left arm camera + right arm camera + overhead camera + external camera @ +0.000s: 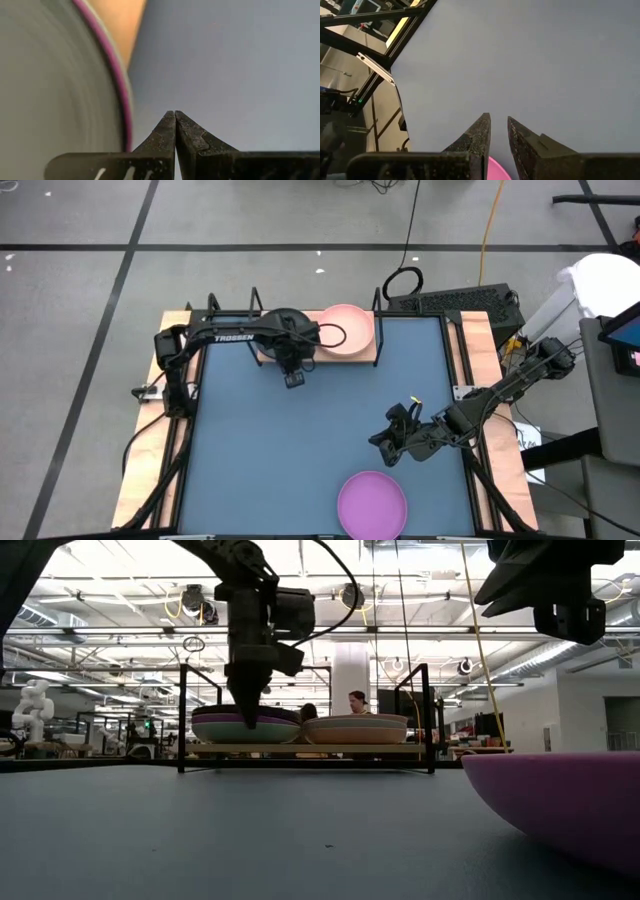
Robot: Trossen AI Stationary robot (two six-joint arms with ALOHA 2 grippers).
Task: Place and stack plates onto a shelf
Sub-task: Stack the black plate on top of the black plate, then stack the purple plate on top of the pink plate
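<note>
Mat: I see the large dark blue mat covering most of the table, with light wood showing at its side edges.
Shelf: the light wooden board with thin black wire posts stands at the mat's far edge, in the middle.
Left arm: the dark left arm reaches across the shelf from the left, and the left gripper hangs at the shelf's front edge, over the left stack.
Left jaws: in my left wrist view the two fingers meet tip to tip, closed on nothing.
Right arm: the right gripper hovers over the mat's right part, above and just beyond the purple plate.
Right jaws: the fingers stand slightly apart with only mat and the purple plate's edge showing between them, so I read them as open and empty.
Left stack: from the low view, a stack of round matte plates sits on the shelf's left half; I think the top one is dark grey over a purple rim, but the arm hides it from above.
Pink plate: a round, shallow pink plate sits on the shelf's right half, beside that stack.
Purple plate: one round, shallow purple plate lies alone on the mat at the near edge, well apart from the shelf.
</note>
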